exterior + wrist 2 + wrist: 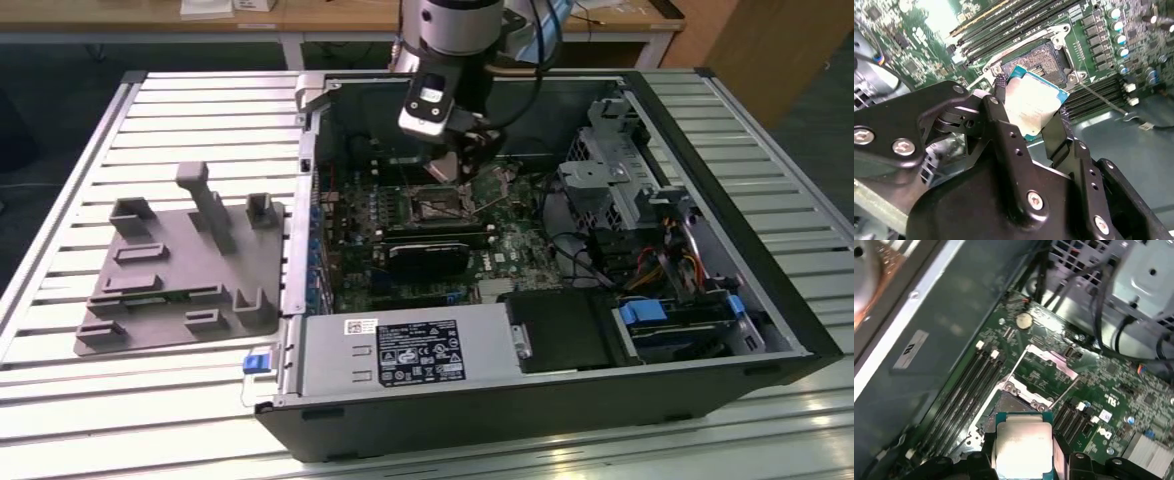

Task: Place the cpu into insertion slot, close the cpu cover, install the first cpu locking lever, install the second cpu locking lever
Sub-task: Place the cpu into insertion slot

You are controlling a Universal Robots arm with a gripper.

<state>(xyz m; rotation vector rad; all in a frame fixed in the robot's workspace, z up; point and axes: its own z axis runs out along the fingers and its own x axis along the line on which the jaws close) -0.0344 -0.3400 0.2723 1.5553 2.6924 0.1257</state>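
My gripper (1031, 102) is shut on the cpu (1035, 111), a flat square chip with a silver top and a green edge. One finger (999, 95) presses on each of two opposite sides. The chip hangs tilted just above the insertion slot (1046, 56), a square socket with a dark centre on the green motherboard. In the first wrist view the cpu (1021, 447) covers part of the insertion slot (1006, 405). Beyond it the cpu cover (1051, 356), a silvery frame, stands swung open. In the exterior view the gripper (463, 172) hovers inside the computer case over the insertion slot (435, 208).
A thin wire lever (1102, 96) lies beside the socket. Memory slots (971, 385) run along one side. A black card with a plain face (430, 250) sits near the socket, cables and a drive cage (607, 180) on the exterior view's right. A grey fixture (180, 270) rests on the slatted table.
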